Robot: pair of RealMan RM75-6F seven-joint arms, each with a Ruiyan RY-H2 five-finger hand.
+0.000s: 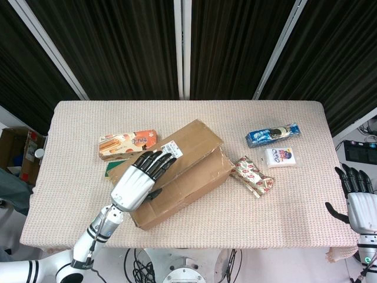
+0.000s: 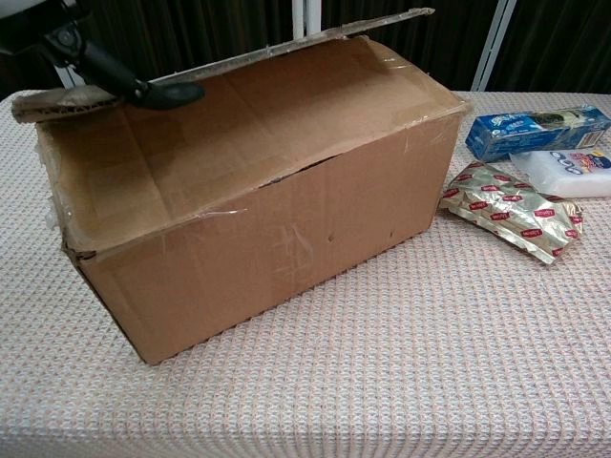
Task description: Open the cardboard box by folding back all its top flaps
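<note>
While my left hand (image 1: pixel 134 184) sits at the near-left end of the cardboard box (image 1: pixel 177 177), its fingers lie extended over the top flap (image 1: pixel 177 147) and the thumb is hooked under that flap's edge, so the flap is pinched between thumb and fingers. In the chest view part of the hand and the whole dark thumb show, the thumb pressed against the flap's underside near the left end, and the flap there (image 2: pixel 239 57) stands lifted clear of the box top, roughly level, its corrugated edge facing the camera.

The box sits on the table (image 1: pixel 294 206) a little left of centre. In the head view its long axis runs diagonally, from near-left to far-right; the far-right end points toward the blue snack pack (image 1: pixel 272 134). The second long flap (image 2: pixel 248 124) lies flat, closing the top. A white shipping label (image 1: pixel 166 151) sits on the raised flap just past my fingertips.

My right hand (image 1: pixel 356 197) is at the table's right edge, well apart from the box, fingers spread and upright, holding nothing.

Other items: an orange snack box (image 1: pixel 128 144) just beyond the box's left end, something green (image 1: pixel 112 171) partly hidden beside my left hand, a red-patterned foil pack (image 1: pixel 252 175) just beside the box's right end, a white pouch (image 1: pixel 279 157) near the blue pack.
</note>
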